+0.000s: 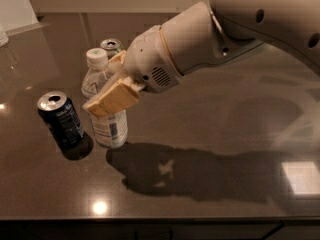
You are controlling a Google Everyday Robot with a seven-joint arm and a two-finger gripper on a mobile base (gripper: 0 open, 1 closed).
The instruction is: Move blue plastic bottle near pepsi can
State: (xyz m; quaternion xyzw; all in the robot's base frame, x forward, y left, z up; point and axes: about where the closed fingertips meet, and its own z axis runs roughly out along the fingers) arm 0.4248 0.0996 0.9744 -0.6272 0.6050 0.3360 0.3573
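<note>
The blue plastic bottle [107, 125] is clear with a white cap and a white-and-blue label. It is held upright just above the dark table, just right of the pepsi can [62, 122], a dark blue can with a silver top. My gripper [111, 86] is shut on the bottle's upper body, its tan fingers [111, 100] on either side. The white arm reaches in from the upper right.
A green-and-white can [112, 46] stands behind the bottle, partly hidden by my arm. The dark glossy table [225, 134] stretches to the right, with the arm's shadow in front. The table's front edge runs along the bottom.
</note>
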